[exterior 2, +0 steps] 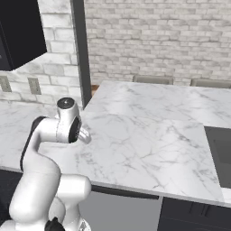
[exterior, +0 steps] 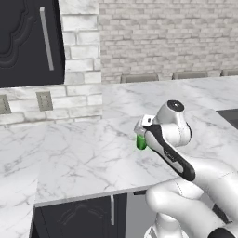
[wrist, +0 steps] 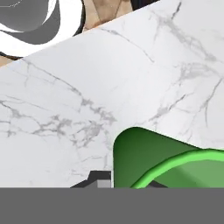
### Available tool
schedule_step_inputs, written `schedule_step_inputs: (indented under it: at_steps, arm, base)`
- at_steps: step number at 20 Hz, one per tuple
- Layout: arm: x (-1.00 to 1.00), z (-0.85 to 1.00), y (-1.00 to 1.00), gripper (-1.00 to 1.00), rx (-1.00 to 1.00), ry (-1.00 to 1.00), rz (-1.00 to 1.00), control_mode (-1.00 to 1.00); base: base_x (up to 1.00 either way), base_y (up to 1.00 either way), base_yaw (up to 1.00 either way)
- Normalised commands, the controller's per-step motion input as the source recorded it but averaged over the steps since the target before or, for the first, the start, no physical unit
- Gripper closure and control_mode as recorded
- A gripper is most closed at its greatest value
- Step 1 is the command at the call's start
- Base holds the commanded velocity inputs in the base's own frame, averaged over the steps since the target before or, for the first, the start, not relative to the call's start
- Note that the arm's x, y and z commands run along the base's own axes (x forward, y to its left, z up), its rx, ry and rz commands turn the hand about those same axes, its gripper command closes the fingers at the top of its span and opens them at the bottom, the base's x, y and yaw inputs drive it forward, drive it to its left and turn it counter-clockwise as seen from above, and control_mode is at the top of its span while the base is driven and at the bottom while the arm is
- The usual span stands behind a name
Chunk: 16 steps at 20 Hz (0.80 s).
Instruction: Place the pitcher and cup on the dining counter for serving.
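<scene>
Green cup (exterior: 141, 142) is sitting right at my end effector (exterior: 141, 135), pinched between fingers that are closed narrow on it, its long axis running roughly upright with the rim toward my hand. It is hanging just over the near marble desk (exterior: 83, 158); the dining desk (exterior: 186, 90) with chair backs is lying farther ahead, so I am judging the carry goes forward

no readable text (none anywhere), no labels

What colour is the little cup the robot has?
Bright green. The cup shows best in the hand view, close up above the white marble counter.
</scene>
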Motion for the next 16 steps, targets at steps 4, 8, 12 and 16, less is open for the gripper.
schedule_step_inputs:
  at_steps: [4,8,12,16]
  arm:
    - [-0.38,0.49,0.00,1.00,0.00,-0.18,0.00,-1.00]
    - [-0.42,0.18,0.00,1.00,0.00,-0.21,0.00,-1.00]
    - [-0.28,0.06,0.00,1.00,0.00,-0.11,0.00,1.00]
    - [0.00,0.00,0.00,1.00,0.00,0.00,0.00,1.00]
  base:
    - [0.00,0.00,0.00]
    - [0.00,0.00,0.00]
    - [-0.33,-0.14,0.00]
    - [-0.96,-0.66,-0.04]
